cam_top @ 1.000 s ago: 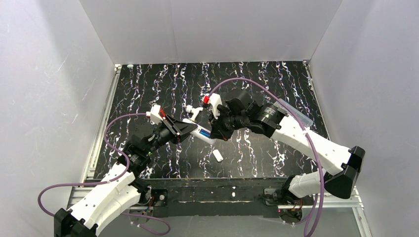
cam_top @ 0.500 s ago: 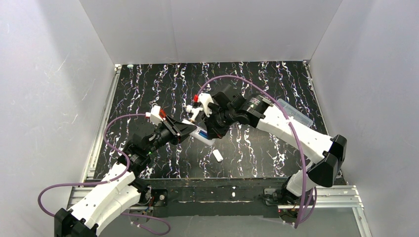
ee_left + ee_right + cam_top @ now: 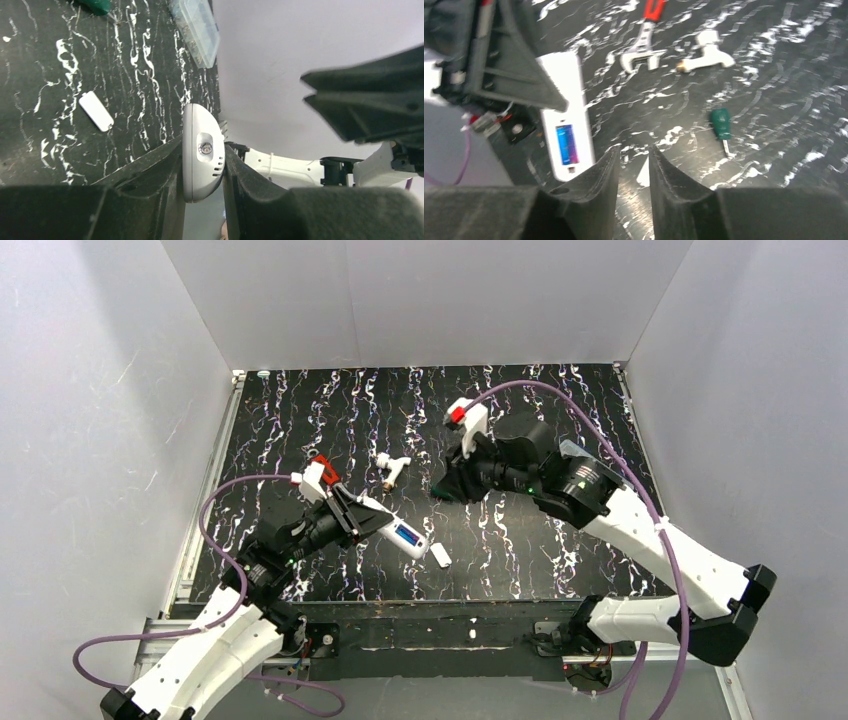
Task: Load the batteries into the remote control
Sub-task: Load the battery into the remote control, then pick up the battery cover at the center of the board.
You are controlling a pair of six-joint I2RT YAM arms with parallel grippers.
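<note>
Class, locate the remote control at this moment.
Top view: the remote control is clamped in the left end effector, left of centre, beside the small white piece.

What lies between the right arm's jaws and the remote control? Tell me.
Only bare mat, seen in the top view. The right gripper hangs apart from the remote control; the white cover lies off that line.

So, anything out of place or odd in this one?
Nothing spilled or damaged. The remote, held by the left gripper, has its recess open with a blue battery showing, and a small white flat piece lies loose on the table.
</note>
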